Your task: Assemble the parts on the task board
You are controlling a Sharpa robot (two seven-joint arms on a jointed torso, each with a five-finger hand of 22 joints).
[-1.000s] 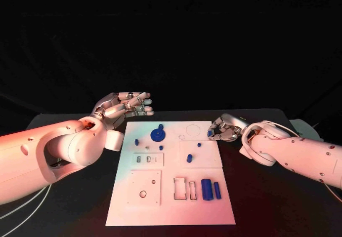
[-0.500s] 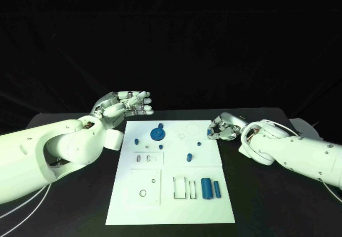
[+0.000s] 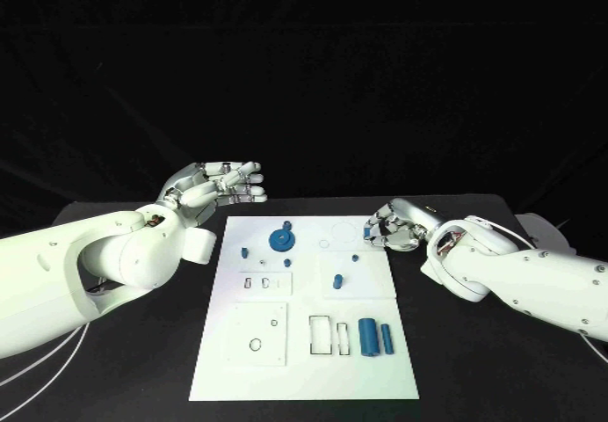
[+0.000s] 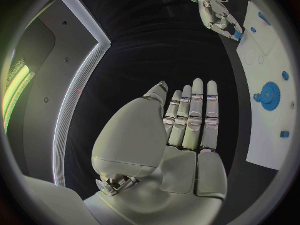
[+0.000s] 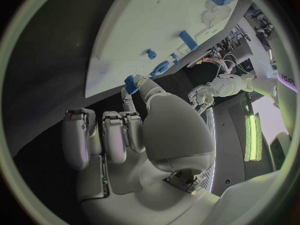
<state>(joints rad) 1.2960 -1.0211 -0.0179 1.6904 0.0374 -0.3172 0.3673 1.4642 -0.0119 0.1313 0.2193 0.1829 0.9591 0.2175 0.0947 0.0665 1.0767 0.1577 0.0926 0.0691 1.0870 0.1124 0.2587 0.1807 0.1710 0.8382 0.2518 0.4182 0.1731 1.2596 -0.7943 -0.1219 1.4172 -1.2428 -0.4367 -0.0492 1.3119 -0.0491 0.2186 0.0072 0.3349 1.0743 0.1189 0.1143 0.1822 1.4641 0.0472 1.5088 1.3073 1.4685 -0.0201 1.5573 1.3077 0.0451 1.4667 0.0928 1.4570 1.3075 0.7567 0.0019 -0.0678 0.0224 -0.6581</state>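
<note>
- My right hand (image 3: 395,230) sits just off the right edge of the white board (image 3: 304,369), near its far end, pinching a small blue part (image 5: 131,83) between the thumb and a fingertip; the other fingers are curled beside it.
- That pinch is shallow, right at the tips. I judge that the part could twist or pop out as I carry it over the board, and a piece this small would bounce off onto the black table (image 3: 507,369).
- My left hand (image 3: 218,185) is raised beyond the board's far left corner, holding nothing, fingers straight and loosely together. It's no help if the part slips.
- The blue gear (image 3: 278,239) stands near the far end with small blue pegs (image 3: 289,262) round it. If I reach across low, the curled fingers may knock them over.
- The two blue cylinders (image 3: 367,337) lie loose near the slots at the near right. A nudge of the board could set them rolling.
- From here I cannot tell how the pinched part is turned, so I may bring it to its seat askew and jam it.
</note>
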